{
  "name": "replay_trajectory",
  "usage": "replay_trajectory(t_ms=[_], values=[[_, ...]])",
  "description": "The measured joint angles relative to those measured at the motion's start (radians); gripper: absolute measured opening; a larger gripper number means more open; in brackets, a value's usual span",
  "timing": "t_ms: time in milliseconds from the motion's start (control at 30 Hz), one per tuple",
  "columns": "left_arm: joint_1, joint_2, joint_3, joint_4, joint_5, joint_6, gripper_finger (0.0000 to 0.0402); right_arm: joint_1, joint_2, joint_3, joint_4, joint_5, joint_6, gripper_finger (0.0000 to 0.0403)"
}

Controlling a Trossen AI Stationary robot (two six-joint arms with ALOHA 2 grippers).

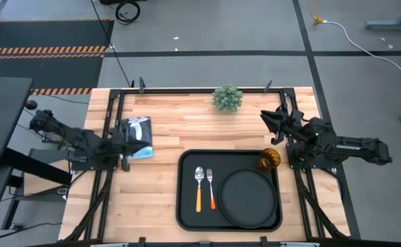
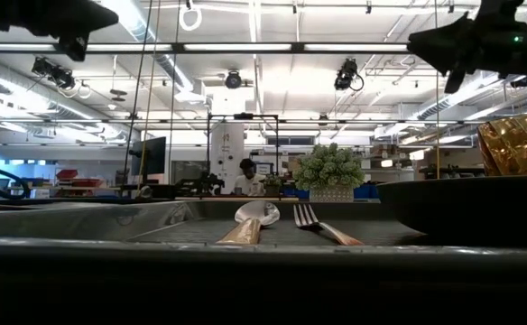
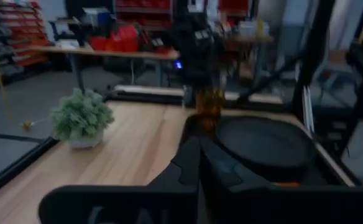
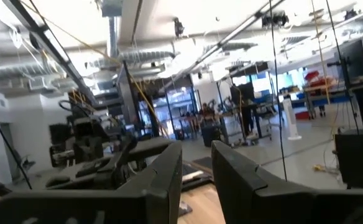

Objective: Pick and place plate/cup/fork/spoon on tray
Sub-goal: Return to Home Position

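The black tray [image 1: 187, 206] lies at the table's near middle. On it the round black plate [image 1: 247, 197] sits at the right, and the amber cup [image 1: 269, 159] stands upright at its far right corner. The spoon [image 1: 199, 186] and the fork [image 1: 211, 186] lie side by side on its left part, handles toward the near edge. My left gripper [image 1: 126, 145] is shut and empty, left of the tray. My right gripper [image 1: 268, 118] is open and empty, above the table beyond the cup. The left wrist view also shows the plate [image 3: 265, 143] and cup [image 3: 209, 102].
A small potted plant [image 1: 228, 98] stands at the table's far edge, middle. A white and blue packet-like thing [image 1: 140, 136] lies by my left gripper. Bare wood shows between the tray and the plant. A dark frame runs along the table's sides.
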State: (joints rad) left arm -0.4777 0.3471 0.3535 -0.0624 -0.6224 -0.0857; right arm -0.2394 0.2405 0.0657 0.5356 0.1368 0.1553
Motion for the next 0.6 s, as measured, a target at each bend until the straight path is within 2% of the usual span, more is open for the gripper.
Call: replay_trajectory(t_ms=[100,333,600], values=[[0.045,-0.075,-0.055,0.031,0.012,-0.004,0.0008,-0.001,0.000,-0.056,0.102,0.000,-0.002,0.0093],[0.141,-0.227,-0.126,0.042,0.093,0.000,0.0005,-0.020,0.002,-0.060,0.098,-0.004,-0.001,0.0093],[0.205,-0.343,-0.193,0.090,0.154,0.083,0.0007,-0.050,0.003,-0.060,0.069,-0.006,0.002,0.0093]])
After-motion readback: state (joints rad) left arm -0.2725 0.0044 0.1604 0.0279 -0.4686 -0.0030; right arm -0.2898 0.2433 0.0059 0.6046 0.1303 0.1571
